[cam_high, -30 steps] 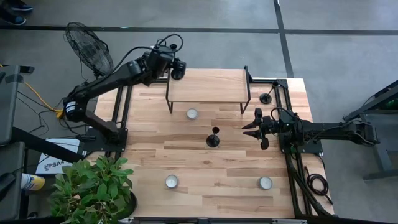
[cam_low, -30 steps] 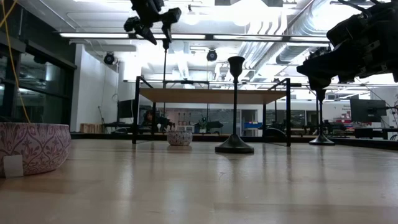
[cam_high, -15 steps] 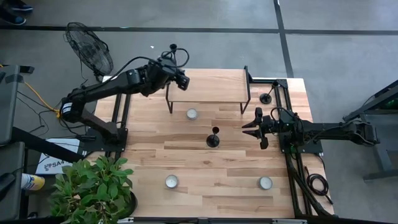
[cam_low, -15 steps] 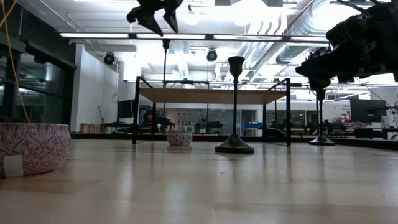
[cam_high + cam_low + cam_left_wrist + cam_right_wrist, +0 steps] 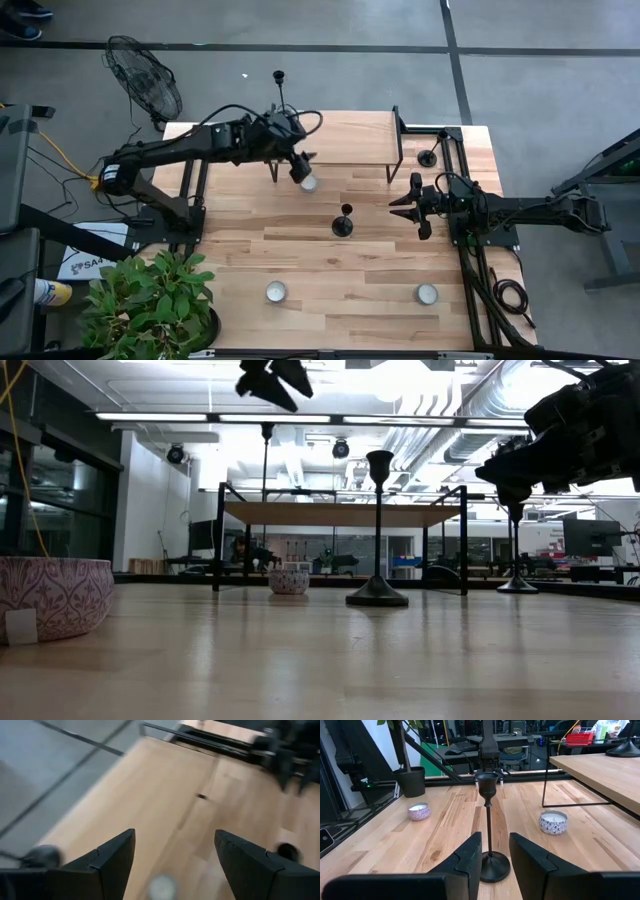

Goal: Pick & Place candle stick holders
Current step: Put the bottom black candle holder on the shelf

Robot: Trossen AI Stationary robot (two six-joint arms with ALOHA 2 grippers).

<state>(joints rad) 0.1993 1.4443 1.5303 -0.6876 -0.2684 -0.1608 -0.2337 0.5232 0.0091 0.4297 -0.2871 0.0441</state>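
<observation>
One candle stick holder (image 5: pixel 281 92) stands by its round base on the left end of the wooden shelf (image 5: pixel 340 140); its stem (image 5: pixel 266 465) shows in the low view. A second (image 5: pixel 343 222) (image 5: pixel 488 820) stands mid-table. A third (image 5: pixel 428 157) stands by the shelf's right leg. My left gripper (image 5: pixel 299 166) (image 5: pixel 172 847) hangs open high above the shelf's near left corner, with nothing between its fingers. My right gripper (image 5: pixel 410 206) (image 5: pixel 495 852) waits level at the table's right, its fingers a little apart, pointing at the middle holder and clear of it.
Three small candle jars sit on the table: one (image 5: pixel 308 183) under the left gripper, two (image 5: pixel 276 292) (image 5: pixel 427 294) near the front edge. A potted plant (image 5: pixel 150 310) stands on the near left corner and a fan (image 5: pixel 145 75) off the far left.
My left gripper has swung from the shelf's far left corner toward the table's right and near edge, rolling as it went, and stays open. The holder on the shelf, hidden beneath it a second ago, now stands alone and still.
</observation>
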